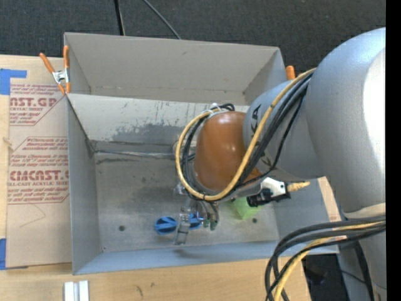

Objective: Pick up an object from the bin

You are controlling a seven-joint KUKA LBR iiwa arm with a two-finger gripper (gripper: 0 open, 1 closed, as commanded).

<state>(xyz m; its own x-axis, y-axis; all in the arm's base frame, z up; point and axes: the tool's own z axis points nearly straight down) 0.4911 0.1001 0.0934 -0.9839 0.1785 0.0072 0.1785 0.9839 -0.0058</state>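
Blue item (165,224), by bin (113,187) front wall, just beside gripper (183,229); grip state: cannot tell. Risk: off-centre closing may nudge it away. Green item (245,207) near.

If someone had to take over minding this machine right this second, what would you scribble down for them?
Hand: down near the floor of the grey bin, close to the front wall. I cannot tell whether it grips anything.
Things: a small blue thing lies right beside the hand, on its left. A light green thing lies to the right, partly under the arm.
Done: the hand is placed low by the blue thing.
Left: nothing is lifted yet, so one thing must be gripped and raised out.
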